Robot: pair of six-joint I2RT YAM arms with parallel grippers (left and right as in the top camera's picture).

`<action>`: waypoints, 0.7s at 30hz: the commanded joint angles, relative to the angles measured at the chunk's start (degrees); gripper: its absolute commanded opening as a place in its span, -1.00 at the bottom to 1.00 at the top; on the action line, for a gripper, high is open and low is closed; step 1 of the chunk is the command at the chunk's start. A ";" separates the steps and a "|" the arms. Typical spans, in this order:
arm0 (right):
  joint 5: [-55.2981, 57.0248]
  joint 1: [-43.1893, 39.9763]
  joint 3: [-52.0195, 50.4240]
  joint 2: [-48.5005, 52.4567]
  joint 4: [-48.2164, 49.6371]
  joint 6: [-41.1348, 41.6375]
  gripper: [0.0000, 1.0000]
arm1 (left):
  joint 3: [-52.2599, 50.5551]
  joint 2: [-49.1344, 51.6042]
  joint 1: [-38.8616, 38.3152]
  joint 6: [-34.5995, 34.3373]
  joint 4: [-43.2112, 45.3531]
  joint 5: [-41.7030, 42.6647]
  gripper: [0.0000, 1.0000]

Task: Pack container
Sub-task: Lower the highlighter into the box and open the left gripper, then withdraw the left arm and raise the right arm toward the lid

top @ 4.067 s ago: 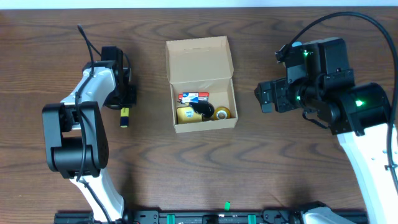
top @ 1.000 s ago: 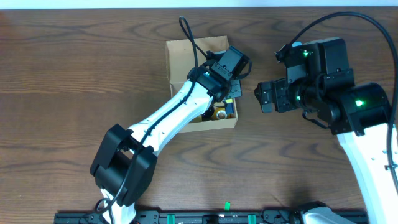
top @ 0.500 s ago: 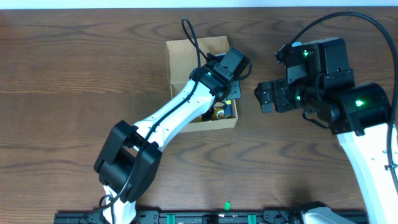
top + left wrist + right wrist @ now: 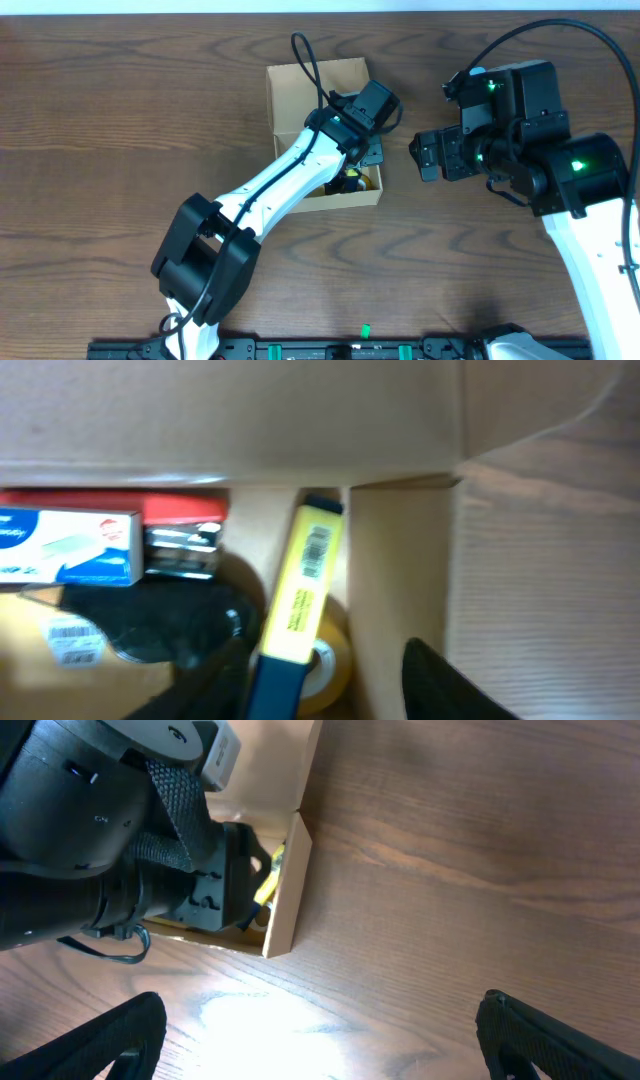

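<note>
Two tools are in view, and both stand spread with nothing between their fingers. The left tool (image 4: 322,670) hangs inside the container (image 4: 310,95), a tan cardboard box whose flap lid lies folded back flat on the table (image 4: 120,120). Its dark fingers (image 4: 437,682) are about half open. A yellow marker (image 4: 300,575) with a dark blue end lies between them, close to one finger and clear of the other. Straight ahead of this tool, the marker's far tip meets the box's back wall, beside a corner fold of cardboard. Under the marker's near end sits a roll of clear tape (image 4: 335,650). Off to the tool's side lie a black round object (image 4: 170,630), a white-and-blue packet (image 4: 65,545) and a red item (image 4: 185,508). The right tool (image 4: 320,1020) hovers over bare table. The container's corner is ahead of it and well apart.
</note>
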 commanded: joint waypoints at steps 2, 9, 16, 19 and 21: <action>-0.24 -0.28 0.72 0.04 -0.17 -0.70 0.98 | 0.24 -4.15 1.62 2.56 -1.36 -1.09 -0.45; -0.24 -0.28 0.72 0.04 -0.17 -0.70 0.99 | 0.24 -14.69 3.54 11.26 -2.73 -6.14 -0.89; -0.24 -0.28 0.72 0.04 -0.17 -0.70 0.98 | 0.24 -23.39 6.45 27.08 -5.01 -15.08 -0.88; -0.24 -0.28 0.72 0.04 -0.17 -0.70 0.99 | 0.24 -25.38 10.08 24.50 -8.55 -14.29 -0.88; -0.24 -0.28 0.72 0.04 -0.17 -0.70 0.98 | 0.24 -26.34 13.70 21.57 -11.67 -11.91 -0.88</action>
